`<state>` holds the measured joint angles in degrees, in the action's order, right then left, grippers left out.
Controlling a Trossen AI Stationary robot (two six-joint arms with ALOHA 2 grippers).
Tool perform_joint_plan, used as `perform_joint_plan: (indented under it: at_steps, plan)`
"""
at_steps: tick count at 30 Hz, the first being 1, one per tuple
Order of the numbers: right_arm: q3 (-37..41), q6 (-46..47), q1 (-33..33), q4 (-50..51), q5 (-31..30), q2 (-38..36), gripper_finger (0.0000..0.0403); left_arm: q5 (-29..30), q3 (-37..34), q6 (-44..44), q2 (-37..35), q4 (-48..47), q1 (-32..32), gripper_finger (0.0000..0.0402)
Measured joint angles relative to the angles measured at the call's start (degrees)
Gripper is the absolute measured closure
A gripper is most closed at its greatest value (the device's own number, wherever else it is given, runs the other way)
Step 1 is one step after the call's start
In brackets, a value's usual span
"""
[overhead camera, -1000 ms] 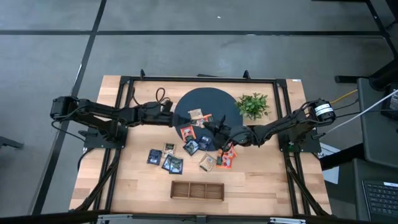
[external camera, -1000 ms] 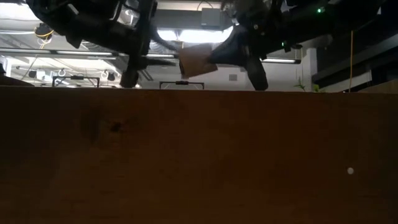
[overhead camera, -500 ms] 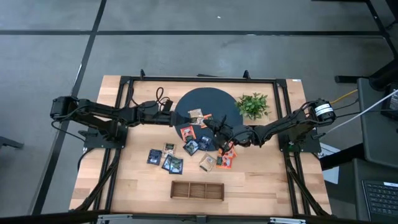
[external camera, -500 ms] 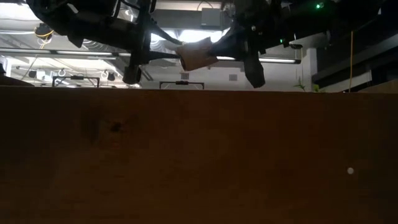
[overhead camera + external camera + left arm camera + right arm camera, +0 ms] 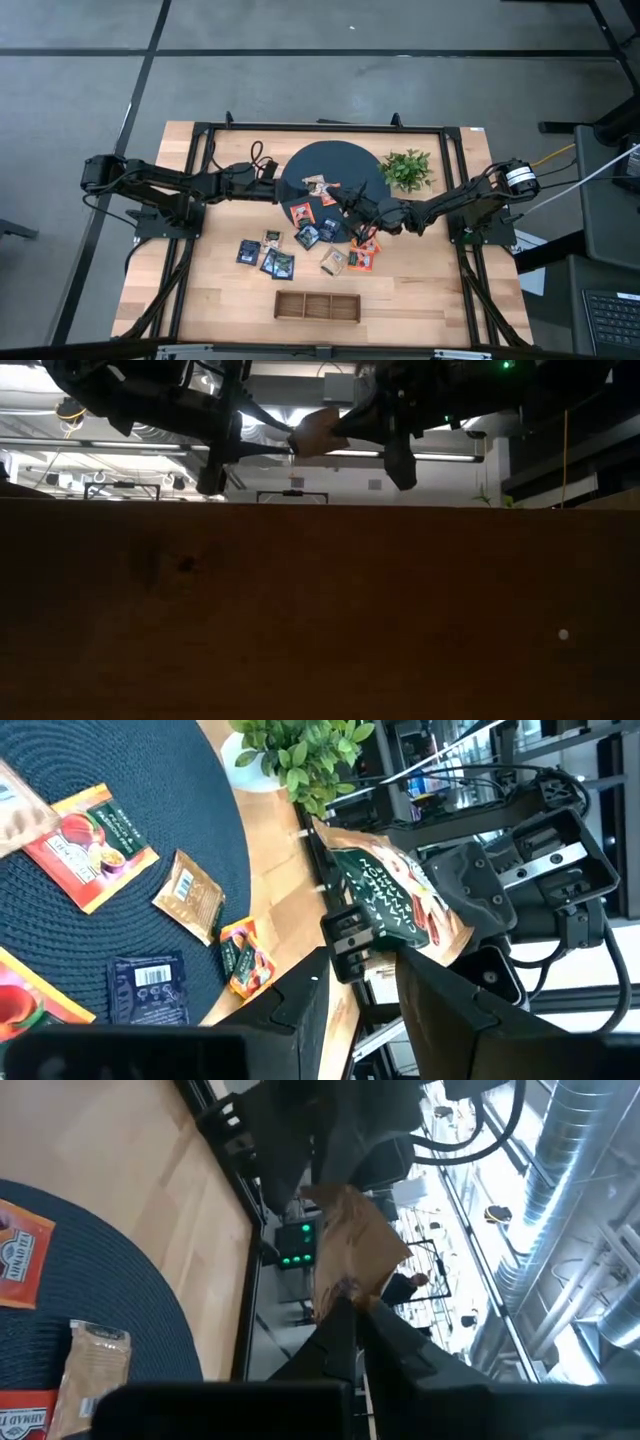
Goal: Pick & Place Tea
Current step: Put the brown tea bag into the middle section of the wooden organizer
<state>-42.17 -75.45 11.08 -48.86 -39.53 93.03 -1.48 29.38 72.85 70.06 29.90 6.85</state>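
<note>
Paper-thin and beige, the tea sachet (image 5: 352,1250) hangs pinched at one edge in the closed right gripper (image 5: 345,203) above the dark round mat (image 5: 300,172), toward twelve o'clock on the table, looking light and floppy, while the left gripper (image 5: 272,181) waits part-open, empty.

Right tool lifts its beige sachet almost straight up

Over the last second the right tool (image 5: 340,197) has drawn back from the scattered packets onto the dark round mat (image 5: 352,160), and in the low view its beige sachet (image 5: 316,432) has risen (from hanging low beneath the dark fingers to riding high, close to the arm's underside). The sachet has also tipped, showing a narrower, more edge-on face than before, and the right arm's hanging finger has swung slightly toward the sachet.
</note>
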Motion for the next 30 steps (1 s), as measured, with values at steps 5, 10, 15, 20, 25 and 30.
perform_joint_plan:
  at_steps: [5, 10, 15, 20, 25, 30]
  plan:
    - [0.0, 0.4, 0.0, 0.7, 0.4, 0.0, 0.0389, 0.5, 0.0, 0.1, 0.0, 2.9, 0.0, 0.0288]
    - [0.0, 0.4, 0.0, 0.7, 0.6, 0.0, 0.0389, 0.5, 0.0, 0.0, 0.0, 5.1, 0.0, 0.0288]
    - [0.0, 0.4, 0.0, 1.1, 0.6, 0.0, 0.0389, 0.5, 0.0, 0.0, 0.0, 5.1, 0.0, 0.0288]
    - [0.0, 1.6, 0.0, 1.2, 0.6, 0.0, 0.0389, 0.5, 0.0, 0.0, 0.0, 5.1, 0.0, 0.0288]
    - [0.0, 1.7, -0.1, 1.1, 0.6, 0.0, 0.0389, 0.4, 0.0, -0.1, 0.2, 5.1, -0.1, 0.0293]
    - [0.0, 1.7, -0.1, 1.2, 0.6, 0.0, 0.0389, 0.4, 0.0, -1.2, 0.2, 5.1, -0.1, 0.0325]
